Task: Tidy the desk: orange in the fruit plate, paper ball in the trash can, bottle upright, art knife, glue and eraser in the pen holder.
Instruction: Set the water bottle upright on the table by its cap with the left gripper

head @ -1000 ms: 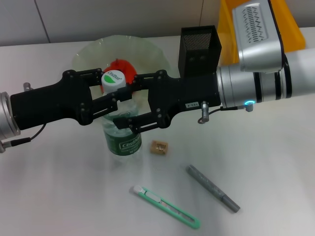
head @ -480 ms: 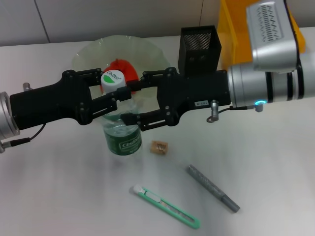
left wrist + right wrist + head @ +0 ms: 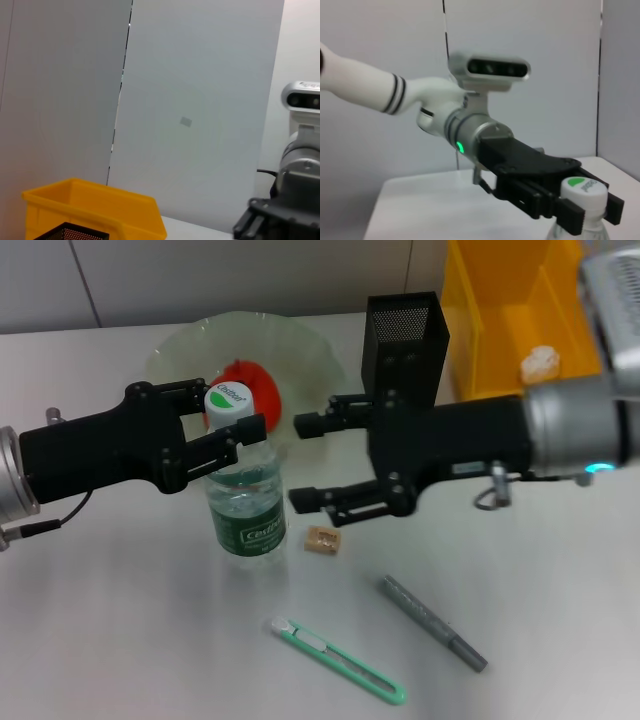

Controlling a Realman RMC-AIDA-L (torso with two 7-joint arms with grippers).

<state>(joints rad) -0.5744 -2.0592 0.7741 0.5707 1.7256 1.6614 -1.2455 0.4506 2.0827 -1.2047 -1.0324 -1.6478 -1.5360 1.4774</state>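
The clear bottle [image 3: 246, 502] with a green label stands upright on the desk. My left gripper [image 3: 228, 412] is shut on its neck just below the white cap [image 3: 582, 187]. To the bottle's right, my right gripper [image 3: 302, 462] is open and holds nothing. The orange [image 3: 248, 378] lies in the glass fruit plate [image 3: 292, 340] behind the bottle. The tan eraser [image 3: 323, 540], the grey glue stick [image 3: 432, 622] and the green art knife [image 3: 336, 660] lie on the desk in front. The black mesh pen holder [image 3: 405, 332] stands behind my right gripper. The paper ball [image 3: 538, 362] lies in the yellow trash can [image 3: 490, 310].
The left wrist view shows only the trash can [image 3: 100, 210], the pen holder's rim [image 3: 75, 232], a wall and part of the right arm [image 3: 295, 200]. My right arm stretches across the desk's right side, above the surface.
My right gripper has drawn back to the right with its fingers apart. The left gripper and the bottle have stayed put.
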